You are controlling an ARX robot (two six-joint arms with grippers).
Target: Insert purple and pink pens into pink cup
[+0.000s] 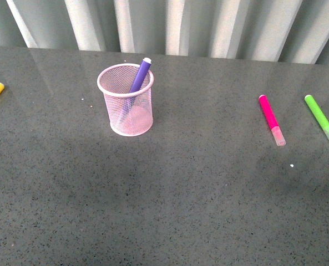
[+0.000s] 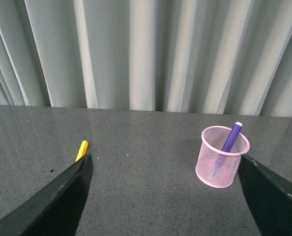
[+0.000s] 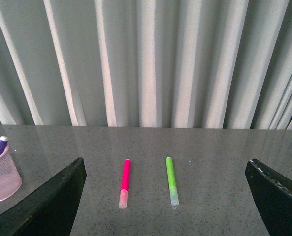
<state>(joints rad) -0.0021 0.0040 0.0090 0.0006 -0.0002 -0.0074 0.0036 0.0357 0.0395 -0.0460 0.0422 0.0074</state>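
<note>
Right wrist view — pink pen lies, seemingly untouched, ahead of right gripper.

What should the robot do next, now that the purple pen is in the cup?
Probably lower the open right fingers toward the bright pink marker with the pale cap, lying flat beside the lime-green marker. The dark purple marker already stands in the pale pink wire-mesh cup; the pink one doesn't.
</note>
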